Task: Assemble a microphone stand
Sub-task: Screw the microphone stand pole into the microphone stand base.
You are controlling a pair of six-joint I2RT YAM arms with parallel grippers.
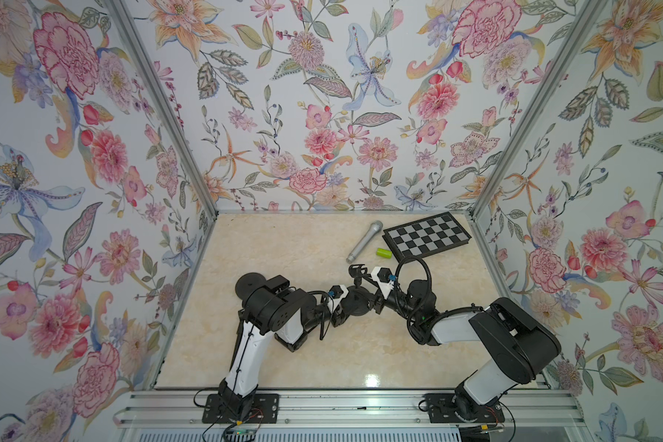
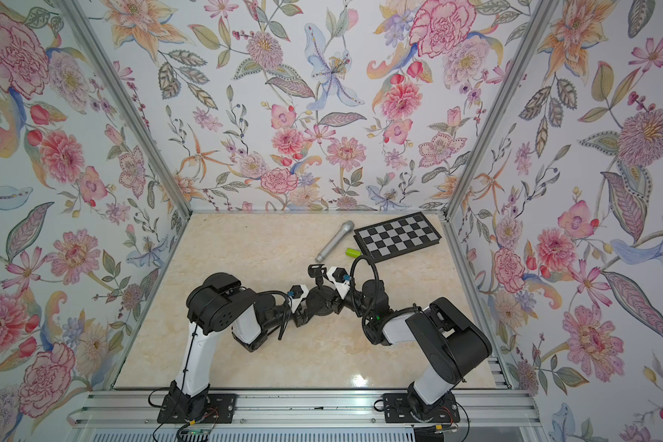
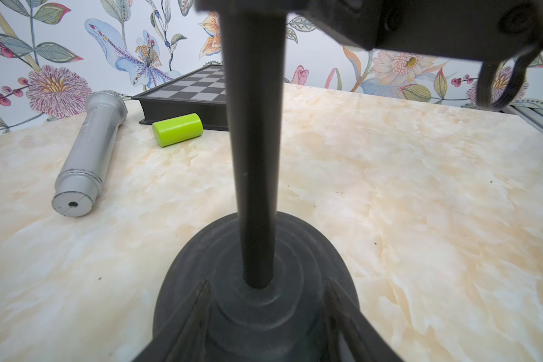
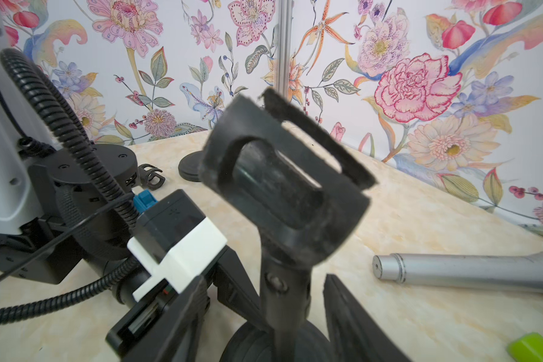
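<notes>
Standing upright btw parted jaws of right pincer: mic stand.

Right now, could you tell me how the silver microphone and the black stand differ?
The microphone is silver; the stand is black. The microphone lies on its side, while the stand is upright on its round base. The microphone is a tapered body; the stand is a pole topped by an empty clip. Both rest on the table.

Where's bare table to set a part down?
Free: back-left table, left of mic; front strip between stand and the near edge. Crowded: back right, with mic, cylinder, chessboard; centre, around stand.
</notes>
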